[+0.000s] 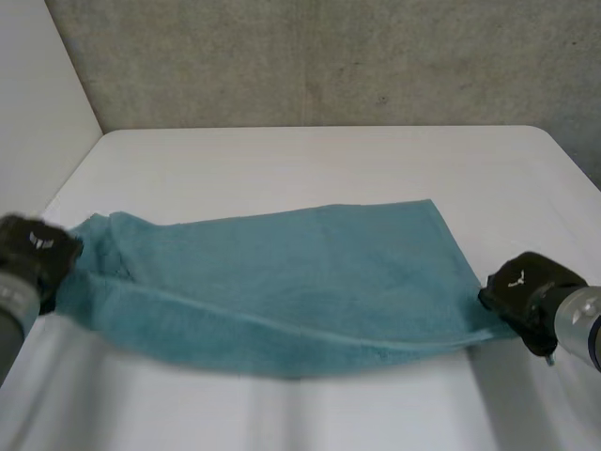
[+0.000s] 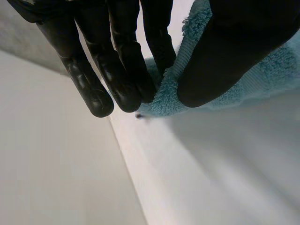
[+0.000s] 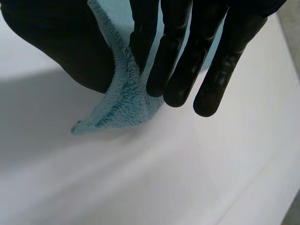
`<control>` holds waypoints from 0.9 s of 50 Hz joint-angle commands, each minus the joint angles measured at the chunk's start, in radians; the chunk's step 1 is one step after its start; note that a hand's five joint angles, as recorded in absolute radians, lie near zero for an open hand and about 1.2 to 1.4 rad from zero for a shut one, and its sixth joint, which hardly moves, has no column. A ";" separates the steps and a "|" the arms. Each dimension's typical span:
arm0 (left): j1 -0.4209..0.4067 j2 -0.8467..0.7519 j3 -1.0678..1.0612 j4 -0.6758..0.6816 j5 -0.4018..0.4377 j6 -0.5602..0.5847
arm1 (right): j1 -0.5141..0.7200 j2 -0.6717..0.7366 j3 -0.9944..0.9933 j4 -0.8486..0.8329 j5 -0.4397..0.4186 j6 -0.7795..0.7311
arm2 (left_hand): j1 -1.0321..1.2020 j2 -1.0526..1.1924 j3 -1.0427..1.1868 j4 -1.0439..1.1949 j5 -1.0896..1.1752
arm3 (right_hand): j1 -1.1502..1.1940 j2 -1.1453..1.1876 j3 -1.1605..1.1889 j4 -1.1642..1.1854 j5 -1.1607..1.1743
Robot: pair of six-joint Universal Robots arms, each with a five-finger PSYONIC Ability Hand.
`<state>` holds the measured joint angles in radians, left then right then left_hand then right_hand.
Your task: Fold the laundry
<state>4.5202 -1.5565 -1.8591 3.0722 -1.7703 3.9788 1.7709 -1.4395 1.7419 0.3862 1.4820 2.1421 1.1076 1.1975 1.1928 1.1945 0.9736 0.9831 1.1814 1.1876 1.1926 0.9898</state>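
Observation:
A teal towel [image 1: 282, 282] is stretched across the white table [image 1: 329, 160], its near long edge lifted and sagging between my two hands. My left hand [image 1: 38, 249] pinches the towel's near left corner [image 2: 166, 89] between thumb and fingers. My right hand [image 1: 526, 287] pinches the near right corner [image 3: 119, 101] the same way, thumb against fingers. The far edge of the towel lies on the table.
A pale wall [image 1: 38, 103] stands along the table's left side and a grey wall [image 1: 329, 56] behind it. Bare table stretches beyond the towel and in front of it [image 1: 310, 413].

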 commanded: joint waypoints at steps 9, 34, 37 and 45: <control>0.016 -0.210 0.200 0.174 0.057 -0.018 | 0.042 0.238 -0.380 -0.233 0.046 0.097 | 0.289 0.199 0.203 0.202 0.248 | 0.413 0.215 0.209 0.204 0.232; -0.061 -0.315 0.522 0.740 0.054 -0.243 | 0.073 0.120 -0.460 -0.827 0.118 0.309 | 0.289 0.199 0.203 0.202 0.248 | 0.413 0.215 0.209 0.204 0.232; -0.061 -0.313 0.459 0.740 0.054 -0.274 | 0.074 0.120 -0.344 -0.831 0.110 0.309 | 0.289 0.199 0.203 0.202 0.248 | 0.413 0.215 0.209 0.204 0.232; -0.061 -0.332 0.186 0.758 0.058 -0.403 | 0.020 0.161 -0.107 -0.830 -0.029 0.309 | 0.289 0.199 0.203 0.202 0.248 | 0.413 0.215 0.209 0.204 0.232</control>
<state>4.4603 -1.8704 -1.4920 3.8195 -1.7145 3.6605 1.8419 -1.3196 1.4436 -0.4479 1.5702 2.4515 1.1075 1.1998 1.1950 1.1960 0.9731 0.9831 1.1857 1.1913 1.1937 0.9898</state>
